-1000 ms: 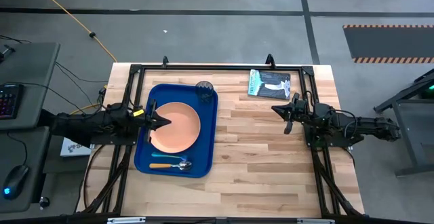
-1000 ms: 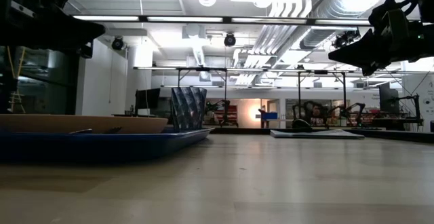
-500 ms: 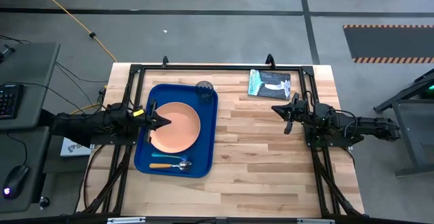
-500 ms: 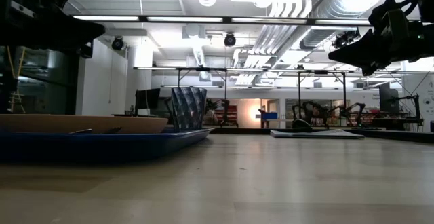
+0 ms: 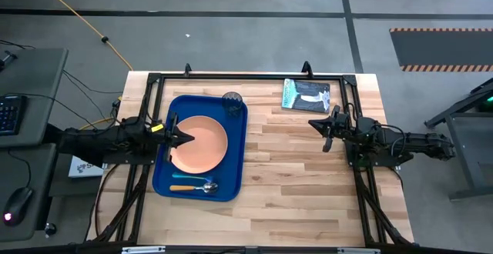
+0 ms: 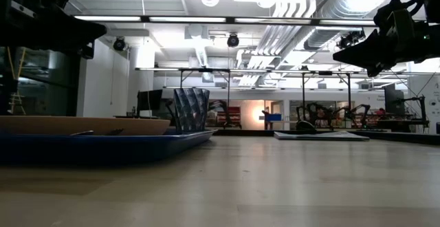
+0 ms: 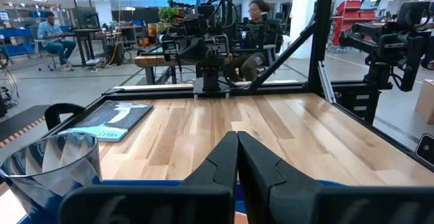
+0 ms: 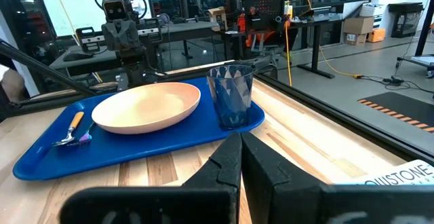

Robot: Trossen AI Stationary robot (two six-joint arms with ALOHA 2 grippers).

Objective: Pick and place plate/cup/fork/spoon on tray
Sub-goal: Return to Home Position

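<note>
The dark-blue tray (image 5: 239, 142) lies on the table's left half. On it rest the peach-orange plate (image 5: 199, 143), the dark see-through cup (image 5: 233, 102) upright at its far right corner, and near its front edge the light-blue fork (image 5: 185, 175) and the orange-handled spoon (image 5: 194, 187). My left gripper (image 5: 187, 138) is shut and empty, raised above the plate's left part. My right gripper (image 5: 318, 125) is shut and empty, raised above the table's right half. The tray (image 8: 163, 142), plate (image 8: 146, 106), cup (image 8: 230, 96) and spoon (image 8: 71, 130) also show in the right wrist view.
A flat teal-and-black packet (image 5: 306, 95) lies at the table's far right. Bare wood runs between the tray and my right gripper and along the near edge. People sit at desks in the room beyond the table (image 7: 54, 30).
</note>
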